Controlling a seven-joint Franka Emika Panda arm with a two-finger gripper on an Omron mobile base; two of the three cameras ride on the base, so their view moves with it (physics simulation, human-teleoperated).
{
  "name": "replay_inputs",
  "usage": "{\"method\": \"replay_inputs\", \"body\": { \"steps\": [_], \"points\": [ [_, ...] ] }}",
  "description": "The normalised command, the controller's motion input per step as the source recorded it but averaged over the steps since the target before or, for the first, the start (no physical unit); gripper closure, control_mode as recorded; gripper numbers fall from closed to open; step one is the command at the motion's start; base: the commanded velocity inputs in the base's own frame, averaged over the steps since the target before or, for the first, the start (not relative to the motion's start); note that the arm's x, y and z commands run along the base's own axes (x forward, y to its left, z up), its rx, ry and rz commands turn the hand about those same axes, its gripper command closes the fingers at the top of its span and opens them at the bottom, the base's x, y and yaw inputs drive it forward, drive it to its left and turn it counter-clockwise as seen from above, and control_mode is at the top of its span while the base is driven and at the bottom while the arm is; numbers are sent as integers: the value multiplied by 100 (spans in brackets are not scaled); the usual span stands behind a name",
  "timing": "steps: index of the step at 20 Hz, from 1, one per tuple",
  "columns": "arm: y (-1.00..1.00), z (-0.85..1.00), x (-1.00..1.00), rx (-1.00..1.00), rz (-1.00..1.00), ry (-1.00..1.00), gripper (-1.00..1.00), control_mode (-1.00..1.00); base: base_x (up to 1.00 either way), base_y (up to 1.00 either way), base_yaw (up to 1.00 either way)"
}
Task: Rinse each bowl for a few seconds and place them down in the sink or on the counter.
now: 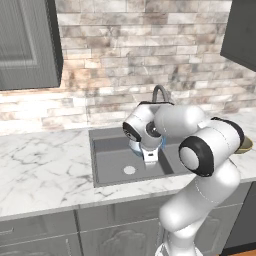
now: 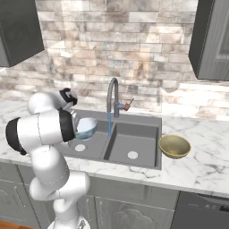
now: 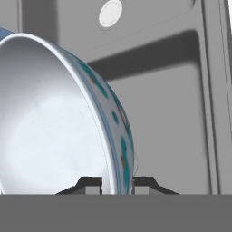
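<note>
With the hand (image 3: pixel 117 183) clamped on the rim of the blue bowl (image 2: pixel 86 127) over the sink (image 2: pixel 134 127), move it sideways under the stream (image 2: pixel 109 123) (just beside it), keeping the grip firm.

White marble tabletop (image 2: pixel 197 167) with thin grey veins, holding a dark grey double-basin sink (image 2: pixel 134 134) set into it and an olive-tan bowl (image 2: pixel 174 146) just right of the sink.

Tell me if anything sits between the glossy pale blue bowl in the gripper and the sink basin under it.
Nothing visible does. The gripper is shut on the pale blue bowl's rim, holding it over the dark grey sink's left basin, bare down to its drain. The olive-tan bowl sits aside on the white marble counter.
</note>
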Motion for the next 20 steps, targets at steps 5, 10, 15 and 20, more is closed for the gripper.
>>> {"method": "replay_inputs", "body": {
  "steps": [5,10,15,20],
  "points": [
    [5,-5,11,6,-2,0,100,-100,0,0,0],
    [9,-15,9,7,-2,1,100,-100,0,0,0],
    [9,-15,10,6,-2,1,100,-100,0,0,0],
    [6,-12,14,4,-2,0,100,-100,0,0,0]
  ]
}}
